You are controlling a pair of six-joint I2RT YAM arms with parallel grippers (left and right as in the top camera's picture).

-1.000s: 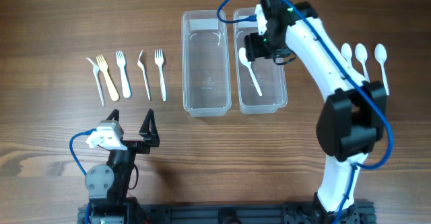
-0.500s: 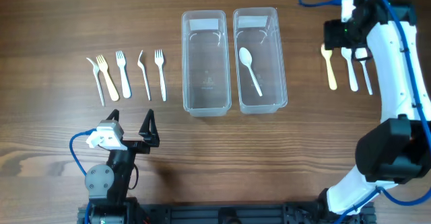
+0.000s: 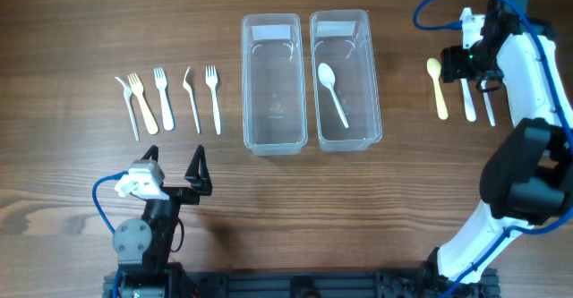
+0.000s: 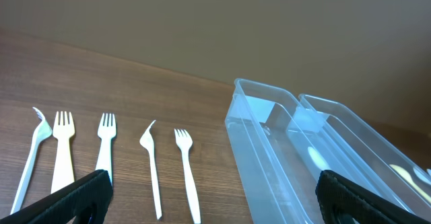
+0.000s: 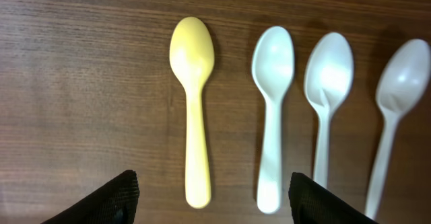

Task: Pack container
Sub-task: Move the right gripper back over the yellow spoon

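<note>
one spoon (image 3: pixel 332 92) lay packed in a container (image 3: pixel 377 110), four spoons (image 5: pixel 269 116) and five forks (image 4: pixel 62 163) waited on the surface (image 3: pixel 72 21), left fingers (image 4: pixel 74 197) and right fingers (image 5: pixel 114 200) both open

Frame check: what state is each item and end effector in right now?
Left container: empty, lidless.
Right container: lidless, holds one white spoon.
White spoon: lying flat, packed.
Yellow spoon: on table, unpacked.
Three white spoons: on table, unpacked.
Five forks: on table, unpacked.
Left end effector: open, empty.
Right end effector: open, empty, above loose spoons.
</note>
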